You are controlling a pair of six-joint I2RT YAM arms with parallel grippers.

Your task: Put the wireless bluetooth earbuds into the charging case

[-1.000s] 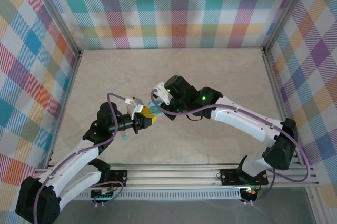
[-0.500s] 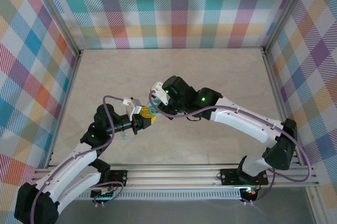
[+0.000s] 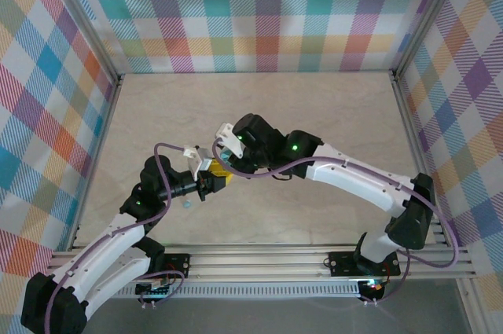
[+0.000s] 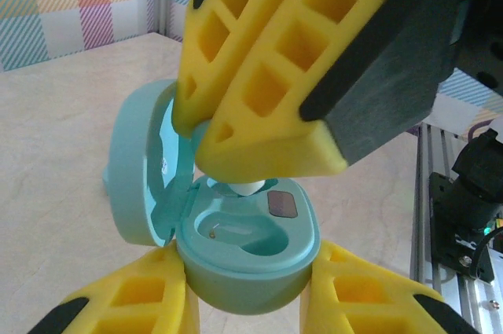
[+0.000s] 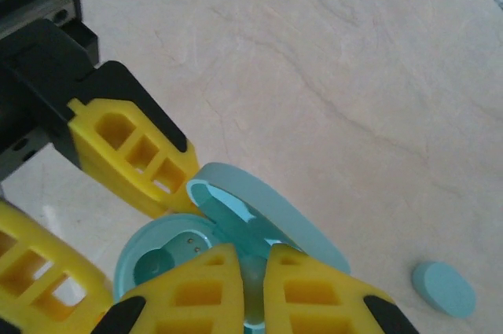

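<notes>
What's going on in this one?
The left claw grips the open teal charging case from both sides, its lid hinged back. The right claw, shut on a pale earbud, holds it tip-down at one well of the case; the empty well beside it is not yet filled. A second teal oval piece lies on the table.

The open teal oval plastic charging case (image 4: 244,249) sits between the left pincer (image 4: 247,299) fingers, its lid left of its wells. Directly above, the right pincer (image 5: 253,279) holds a tiny light-blue plastic earbud (image 4: 250,186) over the wells. A small flat teal oval piece lies well apart on the beige marble-pattern worktop (image 5: 354,75).
</notes>
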